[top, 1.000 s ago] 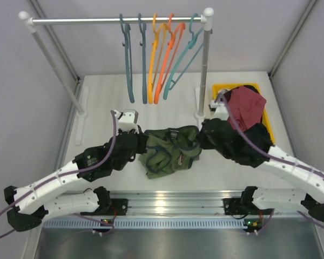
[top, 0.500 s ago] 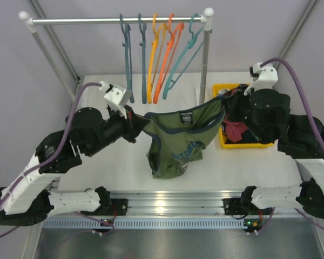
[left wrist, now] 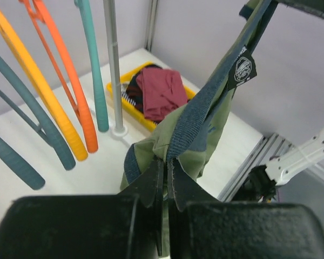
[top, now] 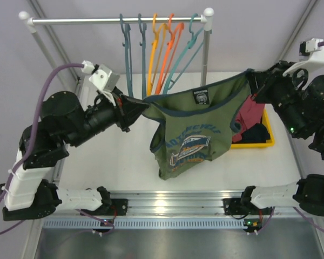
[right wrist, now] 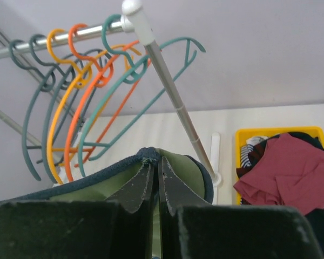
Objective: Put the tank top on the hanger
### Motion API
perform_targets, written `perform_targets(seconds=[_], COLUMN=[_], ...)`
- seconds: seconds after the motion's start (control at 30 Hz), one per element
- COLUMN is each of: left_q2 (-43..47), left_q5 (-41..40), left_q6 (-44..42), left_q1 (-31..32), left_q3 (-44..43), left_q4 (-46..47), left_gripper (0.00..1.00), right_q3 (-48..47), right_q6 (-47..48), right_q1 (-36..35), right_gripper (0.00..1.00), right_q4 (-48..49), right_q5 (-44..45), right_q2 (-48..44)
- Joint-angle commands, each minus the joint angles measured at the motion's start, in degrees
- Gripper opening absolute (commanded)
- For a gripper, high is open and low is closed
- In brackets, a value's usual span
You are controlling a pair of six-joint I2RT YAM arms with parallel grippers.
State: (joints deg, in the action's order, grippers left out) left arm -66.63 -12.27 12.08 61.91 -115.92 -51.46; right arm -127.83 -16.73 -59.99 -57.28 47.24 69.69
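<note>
The olive-green tank top (top: pixel 191 135) hangs in the air, stretched between both grippers, with its graphic print facing the top camera. My left gripper (top: pixel 143 103) is shut on one shoulder strap; the left wrist view shows the fingers (left wrist: pixel 166 162) pinching the teal-trimmed fabric (left wrist: pixel 205 108). My right gripper (top: pixel 250 75) is shut on the other strap, also seen in the right wrist view (right wrist: pixel 156 164) on the trim (right wrist: pixel 178 167). Two slate-teal hangers (top: pixel 128 65) hang on the rail behind the top, left of the others (right wrist: pixel 29 118).
The clothes rail (top: pixel 119 20) also carries orange hangers (top: pixel 162 59) and a lighter green-teal hanger (top: pixel 183 59). Its right post (top: pixel 205 59) stands just behind the top. A yellow bin (top: pixel 265 141) at the right holds a maroon garment (right wrist: pixel 283 172) and other clothes.
Both arms rose and spread apart. The tank top went from bunched on the table to lifted and stretched out between the grippers, print now showing.
</note>
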Motion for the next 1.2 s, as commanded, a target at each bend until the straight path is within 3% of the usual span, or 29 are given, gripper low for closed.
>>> perform_targets(seconds=[0.0,0.07,0.2,0.33,0.5,0.67,0.83,0.97,1.17], left_q2=[1.94,4.65,9.67,14.50,18.38,13.74,8.72,7.48,12.91], left_q5=[0.32,1.81,5.15,8.66,6.04,-0.81,-4.77,-3.29,-2.14], left_q6=[0.92,2.59,8.91,16.30,24.64,27.65,27.56,27.91,27.30], left_q1=[-0.12,-0.12,-0.12,-0.04,-0.04,-0.12,-0.74,-3.98,-5.48], left_q3=[9.43,15.08,34.64,51.78,72.10,79.52,81.02,81.55,81.73], left_q4=[0.39,1.97,8.11,16.27,28.76,37.73,42.40,44.43,40.58], left_gripper=[0.00,0.00,0.00,0.00,0.00,0.00,0.04,0.09,0.34], right_q3=[13.68,21.79,46.37,61.62,77.26,83.26,83.53,84.76,85.20], right_q6=[-2.24,-7.68,-19.62,-27.01,-30.55,-26.52,-23.35,-21.59,-19.39], right_q1=[-0.75,-0.75,-0.75,-0.48,1.61,10.31,13.23,18.48,21.58], right_gripper=[0.00,0.00,0.00,0.00,0.00,0.00,0.00,0.00,0.00], right_q4=[2.70,3.83,5.60,7.52,16.38,24.30,26.69,27.57,28.10], right_q5=[1.71,0.67,-2.85,-8.55,-15.85,-26.66,-29.58,-31.59,-36.34], right_q2=[-3.58,-8.40,-15.19,-17.57,-16.70,-12.22,-8.96,-9.83,-11.25])
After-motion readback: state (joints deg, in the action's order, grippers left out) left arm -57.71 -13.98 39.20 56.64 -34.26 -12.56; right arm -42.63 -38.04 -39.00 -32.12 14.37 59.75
